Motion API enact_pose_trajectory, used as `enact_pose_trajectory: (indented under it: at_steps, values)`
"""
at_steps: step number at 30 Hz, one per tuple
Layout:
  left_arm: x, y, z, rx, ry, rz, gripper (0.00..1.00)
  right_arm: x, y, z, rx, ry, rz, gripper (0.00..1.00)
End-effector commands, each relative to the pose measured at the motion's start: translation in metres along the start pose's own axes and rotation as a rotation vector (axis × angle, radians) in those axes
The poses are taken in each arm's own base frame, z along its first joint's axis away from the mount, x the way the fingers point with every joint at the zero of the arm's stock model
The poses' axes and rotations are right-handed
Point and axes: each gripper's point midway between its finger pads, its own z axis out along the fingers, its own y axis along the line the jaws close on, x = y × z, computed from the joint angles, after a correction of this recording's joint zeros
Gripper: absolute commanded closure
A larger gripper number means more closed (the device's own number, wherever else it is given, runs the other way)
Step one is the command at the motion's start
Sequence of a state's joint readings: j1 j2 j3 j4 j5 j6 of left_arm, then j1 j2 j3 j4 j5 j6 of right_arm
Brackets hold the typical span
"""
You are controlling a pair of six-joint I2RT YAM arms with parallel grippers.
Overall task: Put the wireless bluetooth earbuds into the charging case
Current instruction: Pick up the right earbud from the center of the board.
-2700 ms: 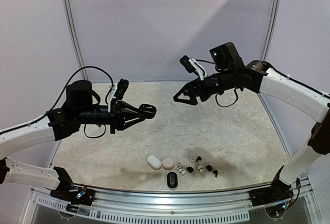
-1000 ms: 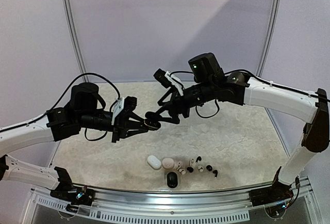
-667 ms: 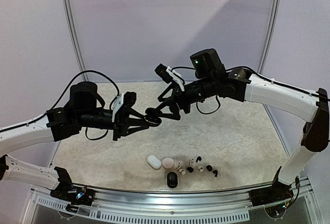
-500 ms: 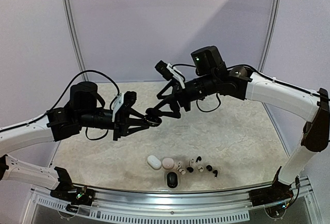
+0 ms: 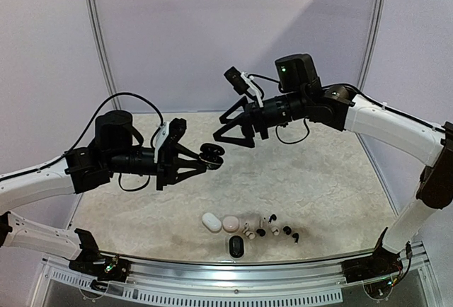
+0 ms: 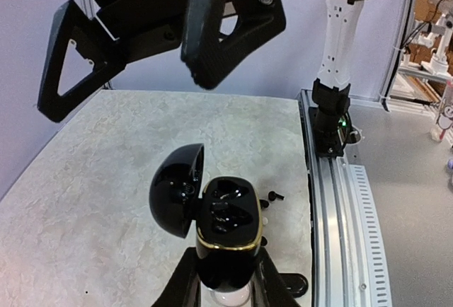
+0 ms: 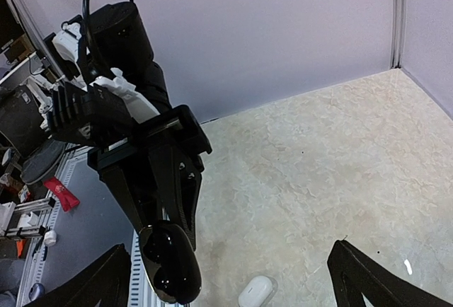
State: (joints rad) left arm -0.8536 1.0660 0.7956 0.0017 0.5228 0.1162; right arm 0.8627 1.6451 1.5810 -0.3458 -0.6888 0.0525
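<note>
Earbuds (image 5: pixel 272 230), tiny black and white beans, clustered near tabletop (image 5: pixel 333 180) front edge, bare mottled surface beyond. Glossy black oval charging case (image 6: pixel 226 229), gold-rimmed, lid open, pinched aloft in left claw (image 5: pixel 200 160); right claw (image 5: pixel 232 131) spread wide, just apart.

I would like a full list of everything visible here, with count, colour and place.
open charging case: one, black with gold rim, lid up, held in the air.
other cases: three, white case, pink case, black case, at the near edge.
earbuds: several, white and black, too small to count, right of those cases.
table: one, beige marbled.
left tool: shut on the open charging case.
right tool: open, empty, raised above the table.
</note>
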Motion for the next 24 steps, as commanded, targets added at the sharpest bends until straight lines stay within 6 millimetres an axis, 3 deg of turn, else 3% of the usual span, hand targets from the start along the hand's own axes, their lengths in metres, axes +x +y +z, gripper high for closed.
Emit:
enact_pose_trajectory:
  at_steps: [1, 3, 4, 6, 9, 12, 16, 20, 24]
  values:
    - [-0.008, 0.005, 0.0, -0.016, -0.048, -0.061, 1.0, -0.015, 0.001, -0.029, 0.067, -0.041, 0.008, 0.01]
    - [-0.009, 0.007, -0.001, -0.031, -0.055, -0.077, 1.0, -0.009, -0.019, -0.04, 0.172, -0.031, 0.065, 0.01]
    - [-0.01, 0.009, -0.002, -0.039, -0.059, -0.08, 1.0, -0.001, -0.039, -0.049, 0.277, -0.014, 0.121, 0.01]
    - [-0.01, 0.012, -0.003, -0.058, -0.073, -0.113, 1.0, 0.037, -0.085, -0.079, 0.545, 0.084, 0.329, 0.02]
    - [-0.011, 0.015, -0.004, -0.076, -0.104, -0.127, 1.0, 0.113, -0.122, -0.133, 0.907, 0.297, 0.543, 0.07]
    - [-0.008, 0.014, -0.004, -0.076, -0.112, -0.127, 1.0, 0.176, -0.117, -0.163, 1.059, 0.506, 0.652, 0.08]
    - [-0.006, 0.012, -0.006, -0.07, -0.115, -0.124, 1.0, 0.238, -0.1, -0.161, 1.047, 0.663, 0.826, 0.09]
    - [-0.006, 0.01, -0.008, -0.066, -0.113, -0.119, 1.0, 0.282, -0.086, -0.161, 1.033, 0.763, 0.919, 0.18]
    - [-0.002, 0.008, -0.009, -0.065, -0.111, -0.115, 1.0, 0.308, -0.07, -0.156, 1.0, 0.778, 1.007, 0.29]
